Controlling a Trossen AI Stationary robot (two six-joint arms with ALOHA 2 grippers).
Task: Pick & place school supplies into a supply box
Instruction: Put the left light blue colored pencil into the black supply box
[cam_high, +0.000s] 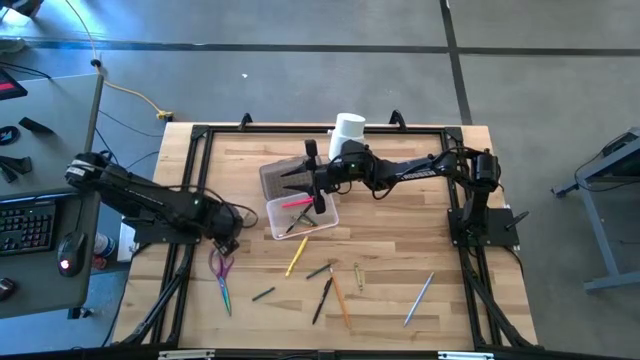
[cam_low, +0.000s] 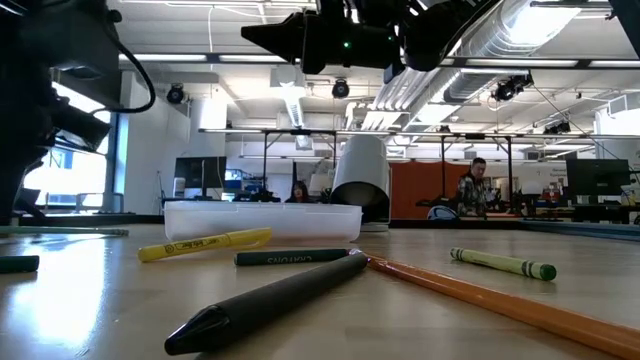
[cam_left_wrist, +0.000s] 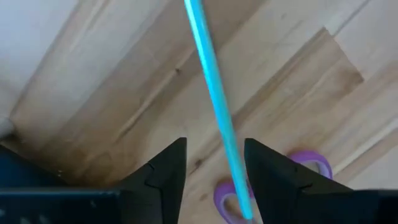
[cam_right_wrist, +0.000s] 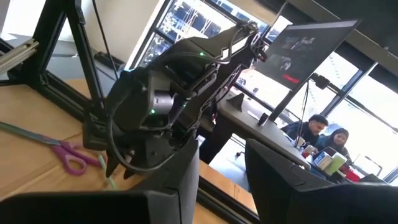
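Note:
The supply box (cam_high: 300, 215) is a clear tray with its grey lid (cam_high: 278, 180) folded open toward the far edge. It holds a pink pen (cam_high: 297, 202) and some yellow-green pieces. My right gripper (cam_high: 290, 182) hovers open, high above the lid, holding nothing (cam_right_wrist: 222, 149). My left gripper (cam_high: 228, 245) is open, low over the purple-handled scissors (cam_high: 221, 272) that lie flat on the table left of the box. In the left wrist view a thin turquoise strip (cam_left_wrist: 214, 93) runs out from the purple handles (cam_left_wrist: 305, 163) and shows between the fingers (cam_left_wrist: 214, 146). Blade or pen, I cannot tell. My left gripper comes down from above over the scissors' handle end. The turquoise strip (cam_left_wrist: 235, 174) shows close beside one finger (cam_left_wrist: 267, 180). Whether the finger touches it, I cannot tell.
Loose supplies lie near the table's near edge: a yellow pen (cam_high: 297, 258), dark pens (cam_high: 322, 297), an orange pencil (cam_high: 341, 302), a silver pen (cam_high: 419, 300) and a short dark pencil (cam_high: 263, 294). A white cylinder (cam_high: 348, 130) stands behind the box. A black frame rims the table. People sit in the room beyond.

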